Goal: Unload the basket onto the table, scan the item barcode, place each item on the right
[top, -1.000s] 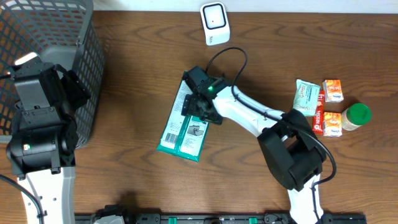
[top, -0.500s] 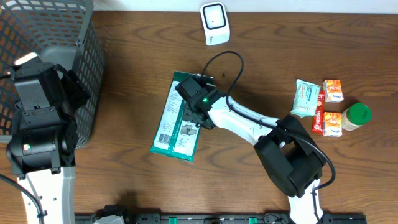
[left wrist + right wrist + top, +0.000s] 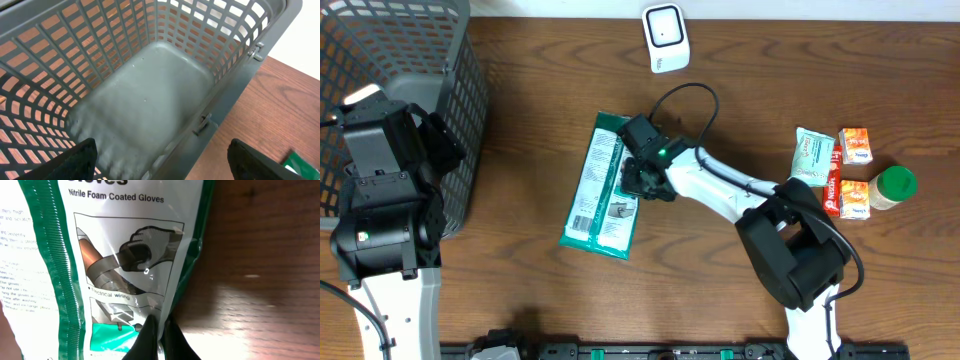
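The glove packet [image 3: 600, 190] – a long green-and-white plastic sleeve printed "Nitrile Foam Coated Gloves" [image 3: 115, 255] – lies flat on the wooden table [image 3: 520, 270] near its middle, its long axis tilted slightly off the vertical of the overhead view, printed side up. The right gripper [image 3: 638, 180] sits over the packet's right edge about halfway along its length; in the right wrist view its two dark fingers [image 3: 150, 330] are drawn together to a thin slit right on that edge, so the right gripper [image 3: 161, 332] is closed with the thin film of the packet pinched between the tips. The white scanner [image 3: 665, 38] stands at the far edge of the table, above the packet and apart from it. To the far left, the grey mesh basket [image 3: 410, 60] occupies the corner, and the left arm hangs over its near side. The left gripper [image 3: 165, 162] is spread wide and holds nothing, looking down at the basket's wall [image 3: 100, 50] and floor. At the right edge of the table, well apart from the packet, sit a pale green pouch [image 3: 812, 157], two orange cartons [image 3: 856, 146] and a green-lidded jar [image 3: 893, 187] – all close together.
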